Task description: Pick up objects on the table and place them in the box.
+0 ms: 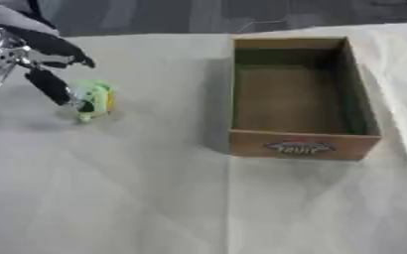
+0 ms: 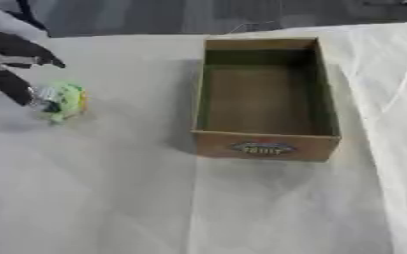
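My left hand [image 1: 42,64] fingers spread, touching green object [image 1: 94,100]; grip unclear. Pale creased cloth [image 1: 155,188] covers table; open cardboard box [image 1: 299,145] right; grey floor beyond.

One cardboard box [image 1: 299,147] is seen on one cloth-covered table [image 1: 137,198]. One small green and yellow object [image 1: 95,99] is counted beside it. One robot hand, the left hand [image 1: 46,64], is shown; one label is printed on the box front.
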